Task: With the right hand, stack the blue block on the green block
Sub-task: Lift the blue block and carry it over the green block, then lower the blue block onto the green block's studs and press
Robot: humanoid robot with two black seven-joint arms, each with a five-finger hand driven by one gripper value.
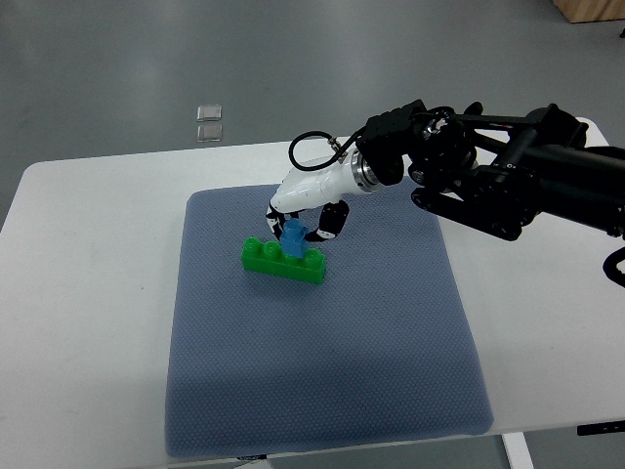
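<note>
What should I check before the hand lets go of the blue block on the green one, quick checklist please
1. Blue block within the right hand fingers: ok.
2. Blue block over the green block, near its middle: ok.
3. Blue block pressed fully onto the studs: cannot tell, fingers hide the joint.
4. Green block lying flat on the grey mat: ok.
5. Mat around the green block free of other things: ok.
6. Left hand clear: not in view.

You have a white rectangular table (88, 205) standing on a grey floor (146, 59). A blue-grey textured fabric mat (322, 371) lies flat on the tabletop, covering most of its middle; its near edge reaches close to the table's front edge. On the mat's far half you see a long green studded plastic block (283, 260), resting flat, slightly angled.
</note>
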